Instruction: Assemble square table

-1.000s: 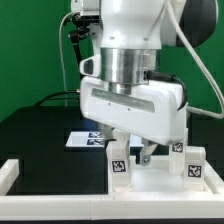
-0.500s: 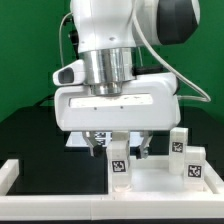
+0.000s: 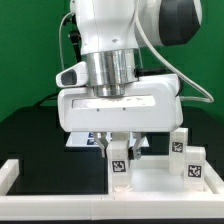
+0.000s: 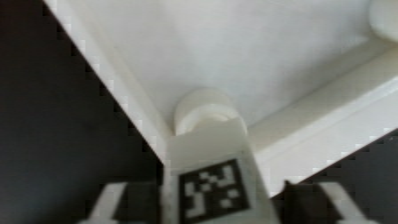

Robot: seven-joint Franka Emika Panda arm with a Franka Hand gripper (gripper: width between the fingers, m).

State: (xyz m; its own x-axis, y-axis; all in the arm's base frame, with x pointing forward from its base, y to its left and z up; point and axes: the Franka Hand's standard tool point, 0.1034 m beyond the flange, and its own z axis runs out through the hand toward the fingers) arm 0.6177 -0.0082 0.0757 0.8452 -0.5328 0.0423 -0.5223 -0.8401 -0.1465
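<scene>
Jaws of the gripper (image 3: 120, 150) flank a short white blocky tagged leg (image 3: 119, 158); whether they clamp it is unclear, at the square top's (image 3: 150, 182) corner.

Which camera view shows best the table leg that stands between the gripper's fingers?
The wrist view: the leg fills the middle of the picture, its tag sharp, a finger on each side. In the exterior view the same leg is small, and its top shows below the gripper body.
</scene>
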